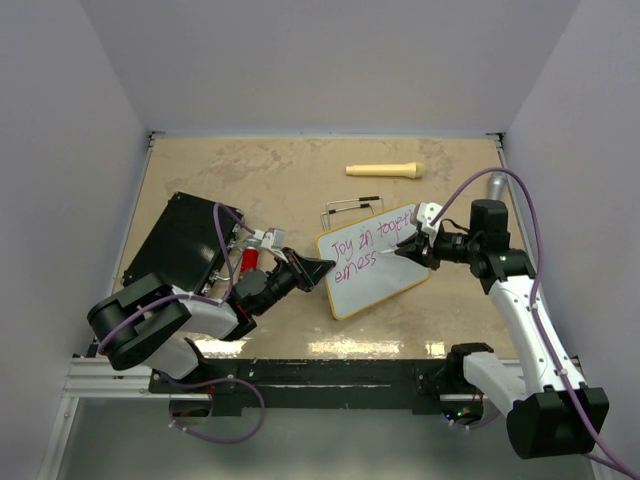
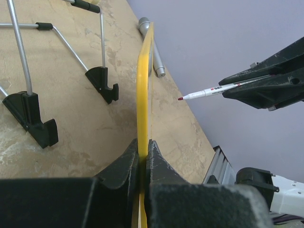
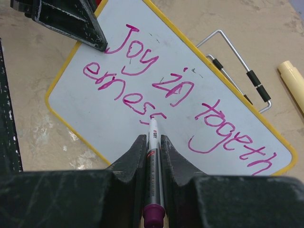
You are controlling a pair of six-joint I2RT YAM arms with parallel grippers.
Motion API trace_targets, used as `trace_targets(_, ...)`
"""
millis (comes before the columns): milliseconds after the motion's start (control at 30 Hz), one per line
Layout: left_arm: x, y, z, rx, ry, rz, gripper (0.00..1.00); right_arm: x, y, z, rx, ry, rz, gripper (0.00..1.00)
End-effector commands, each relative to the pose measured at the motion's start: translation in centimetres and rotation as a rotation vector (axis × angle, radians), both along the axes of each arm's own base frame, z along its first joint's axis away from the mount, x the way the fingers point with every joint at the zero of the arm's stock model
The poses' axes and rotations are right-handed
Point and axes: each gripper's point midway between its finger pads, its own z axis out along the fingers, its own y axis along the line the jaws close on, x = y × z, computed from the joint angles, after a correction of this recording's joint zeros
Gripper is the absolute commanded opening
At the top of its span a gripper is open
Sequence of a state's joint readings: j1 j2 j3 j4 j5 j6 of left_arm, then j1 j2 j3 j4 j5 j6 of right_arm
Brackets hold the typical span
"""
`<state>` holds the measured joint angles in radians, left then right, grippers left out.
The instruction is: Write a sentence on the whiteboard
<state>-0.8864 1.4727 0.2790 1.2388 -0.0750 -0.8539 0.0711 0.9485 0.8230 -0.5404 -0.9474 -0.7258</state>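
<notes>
The whiteboard (image 1: 375, 262) with a yellow rim is held tilted in the air above mid-table. Its pink sentence (image 3: 175, 92) reads "Joy in togeth" over "erness". My left gripper (image 1: 316, 268) is shut on the board's left edge; the left wrist view shows the yellow rim (image 2: 144, 90) edge-on between the jaws. My right gripper (image 1: 412, 247) is shut on a white marker (image 3: 155, 156) with a magenta end. Its tip sits at the last "s" of the second line. The marker also shows in the left wrist view (image 2: 216, 90).
A black flat case (image 1: 180, 240) lies at the left. A wire stand with black feet (image 1: 353, 207) lies behind the board. A cream cylinder (image 1: 385, 170) lies at the back. A grey tube (image 1: 494, 186) is at the right edge.
</notes>
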Motion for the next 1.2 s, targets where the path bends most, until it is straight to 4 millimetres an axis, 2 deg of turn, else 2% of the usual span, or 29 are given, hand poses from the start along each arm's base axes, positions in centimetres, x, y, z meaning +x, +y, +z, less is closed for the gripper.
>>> trace_targets(0, 0.5, 0.1, 4.9, -0.116, -0.115, 0.016, 0.00, -0.3, 0.4, 2.3, 0.023, -0.056, 0.040, 0.00)
trace_targets(167, 0.5, 0.1, 4.7, -0.112, -0.112, 0.014, 0.00, -0.1, 0.2, 2.4, 0.014, -0.060, 0.021, 0.00)
trace_targets(400, 0.8, 0.0, 4.4, -0.099, -0.106, 0.017, 0.00, 1.2, -0.2, 1.9, 0.011, -0.055, -0.035, 0.00)
trace_targets(700, 1.0, -0.3, 4.0, -0.073, -0.104, 0.014, 0.00, 1.0, -0.2, 1.8, 0.016, -0.056, -0.037, 0.00)
trace_targets(1167, 2.4, -0.5, 4.7, -0.064, -0.128, 0.002, 0.00, 0.9, 0.0, 2.1, 0.024, -0.047, -0.028, 0.00)
